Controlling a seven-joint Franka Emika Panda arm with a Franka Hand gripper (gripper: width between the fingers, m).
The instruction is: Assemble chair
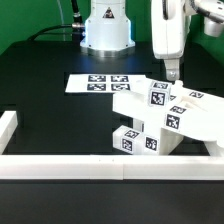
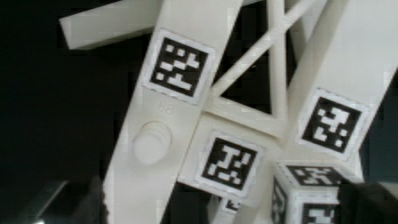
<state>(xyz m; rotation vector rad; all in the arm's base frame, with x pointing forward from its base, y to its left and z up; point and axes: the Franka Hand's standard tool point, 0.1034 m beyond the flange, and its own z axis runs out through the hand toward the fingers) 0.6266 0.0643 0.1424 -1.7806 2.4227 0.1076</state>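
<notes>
**Hand Set Above the Chair Parts**

The hand [image 1: 172, 72] is held wide and nothing is held in it. It is seen just above the chair parts [image 1: 165, 115], which are gathered at the near right of the counter [image 1: 50, 115]. The pile is pushed up close to the white border rail [image 1: 60, 164]. The marker board [image 1: 98, 83] is left flat farther back, by the robot base [image 1: 107, 30].

In the wrist view, the X-braced frame [image 2: 249, 70] is seen right under the hand, with black-and-white tags [image 2: 176, 66] stuck on it.

One part probably needs to be picked next. The hand should be brought straight down, with a finger on each side of one flat bar. The bar should be squeezed in its middle, not on a tag corner, so it is not tipped. The other parts should not be bumped.
</notes>
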